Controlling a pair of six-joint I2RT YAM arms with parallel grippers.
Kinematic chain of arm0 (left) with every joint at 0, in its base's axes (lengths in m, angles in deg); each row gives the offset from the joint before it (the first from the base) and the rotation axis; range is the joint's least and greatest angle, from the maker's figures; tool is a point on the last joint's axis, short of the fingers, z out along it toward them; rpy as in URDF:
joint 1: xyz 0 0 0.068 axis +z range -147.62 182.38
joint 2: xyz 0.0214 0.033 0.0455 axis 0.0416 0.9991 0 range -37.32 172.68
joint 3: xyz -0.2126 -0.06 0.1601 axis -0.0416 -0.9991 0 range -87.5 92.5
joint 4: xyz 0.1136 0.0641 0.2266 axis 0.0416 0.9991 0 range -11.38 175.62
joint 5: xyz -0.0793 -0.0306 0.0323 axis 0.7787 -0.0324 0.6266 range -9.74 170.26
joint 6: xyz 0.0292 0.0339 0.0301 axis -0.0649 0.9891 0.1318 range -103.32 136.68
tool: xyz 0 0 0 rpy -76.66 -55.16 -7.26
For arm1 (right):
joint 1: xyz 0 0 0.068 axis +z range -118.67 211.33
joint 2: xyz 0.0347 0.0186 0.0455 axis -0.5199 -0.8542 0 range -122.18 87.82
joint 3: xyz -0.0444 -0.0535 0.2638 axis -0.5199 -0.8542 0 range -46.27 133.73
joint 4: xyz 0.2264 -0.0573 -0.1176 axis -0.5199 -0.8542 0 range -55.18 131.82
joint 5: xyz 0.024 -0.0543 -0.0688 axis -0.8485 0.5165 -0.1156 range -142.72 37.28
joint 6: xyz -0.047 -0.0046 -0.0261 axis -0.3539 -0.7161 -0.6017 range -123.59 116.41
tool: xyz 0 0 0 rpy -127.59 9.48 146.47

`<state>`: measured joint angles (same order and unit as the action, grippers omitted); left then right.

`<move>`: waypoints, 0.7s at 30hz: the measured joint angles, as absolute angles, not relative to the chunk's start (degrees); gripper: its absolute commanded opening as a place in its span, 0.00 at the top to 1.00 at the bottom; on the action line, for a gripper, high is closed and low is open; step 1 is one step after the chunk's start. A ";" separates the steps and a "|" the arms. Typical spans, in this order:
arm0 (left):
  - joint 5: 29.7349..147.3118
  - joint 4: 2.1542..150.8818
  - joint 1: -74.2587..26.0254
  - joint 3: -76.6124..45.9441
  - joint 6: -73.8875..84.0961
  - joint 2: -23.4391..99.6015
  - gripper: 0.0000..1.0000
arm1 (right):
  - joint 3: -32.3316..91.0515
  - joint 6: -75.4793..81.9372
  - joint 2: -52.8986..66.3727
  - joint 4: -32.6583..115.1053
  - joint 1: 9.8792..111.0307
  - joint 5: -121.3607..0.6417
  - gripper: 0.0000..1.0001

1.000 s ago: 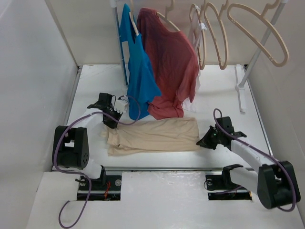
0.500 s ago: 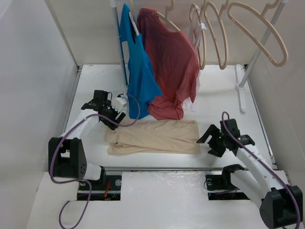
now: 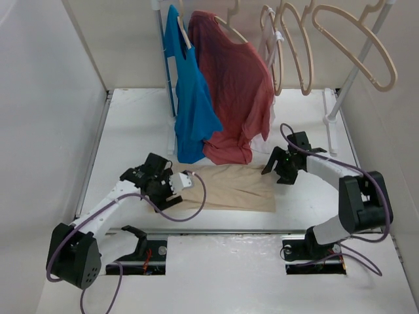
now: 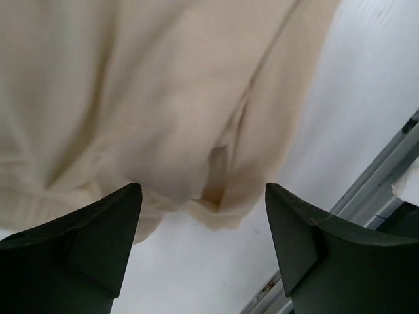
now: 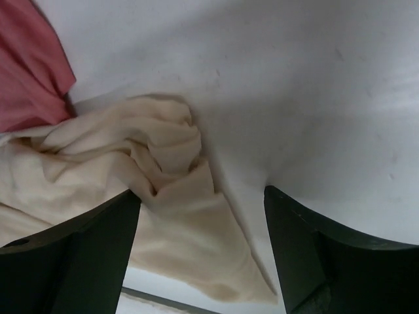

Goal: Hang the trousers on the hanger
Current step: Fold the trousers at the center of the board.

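One pair of trousers (image 3: 229, 186) lies flat across the near middle of the worktop (image 3: 131, 124). On the rack at the far side hang one blue T-shirt (image 3: 190, 104) and one red T-shirt (image 3: 232, 91). To their right I count three pale tan hangers, and the widest, rightmost one is the hanger (image 3: 348, 56), well apart from the trousers.

There are two arms. The left gripper (image 3: 169, 188) sits over the left end of the trousers and the right gripper (image 3: 278, 167) over their far right corner.

The left wrist view shows the left gripper (image 4: 203, 196) with its jaws wide apart and holding nothing. The cream cloth (image 4: 163, 98) fills the space ahead of them; whether they touch it I cannot tell.

The right wrist view shows the right gripper (image 5: 203, 196) with its jaws equally spread and empty. Only this view shows that the trouser corner (image 5: 163, 176) is bunched into folds, with the hem of the red T-shirt (image 5: 33, 72) just beside it and bare worktop (image 5: 294, 78) to the right. The top view alone shows the rack and the hangers.
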<state>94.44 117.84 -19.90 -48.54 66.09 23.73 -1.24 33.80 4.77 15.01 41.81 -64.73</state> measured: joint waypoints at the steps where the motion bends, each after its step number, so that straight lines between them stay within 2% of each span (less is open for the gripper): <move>1: 92.99 117.38 -21.01 -50.47 65.87 23.56 0.26 | -0.69 33.34 2.74 15.97 41.81 -65.30 0.26; 3: 90.55 115.18 -22.48 -53.77 65.52 23.25 0.26 | 0.66 32.58 -0.04 17.39 41.81 -66.87 0.35; 5: 88.47 113.41 -23.57 -55.52 65.13 23.38 0.33 | 1.47 31.94 -1.83 19.38 41.92 -68.44 0.51; 6: 87.64 112.31 -23.94 -56.04 64.93 23.54 0.57 | 1.58 31.75 -2.57 20.34 41.92 -68.86 0.59; 7: 87.05 111.46 -24.25 -56.32 64.19 23.73 0.70 | 1.58 31.66 -3.12 21.15 41.92 -69.30 0.67; 8: 86.41 110.61 -24.62 -56.50 64.04 23.95 0.83 | 1.58 31.61 -3.49 21.68 41.92 -69.67 0.84; 10: 85.67 108.80 -25.34 -57.31 63.77 23.99 1.00 | 1.58 31.79 -4.19 22.53 41.57 -70.11 0.95; 11: 85.06 107.88 -26.22 -58.25 63.77 23.86 1.00 | 1.63 32.01 -4.43 22.84 41.22 -70.35 1.00; 21: 82.74 108.84 -29.19 -62.27 68.10 13.77 1.00 | 2.54 35.83 -4.69 25.04 36.26 -70.70 1.00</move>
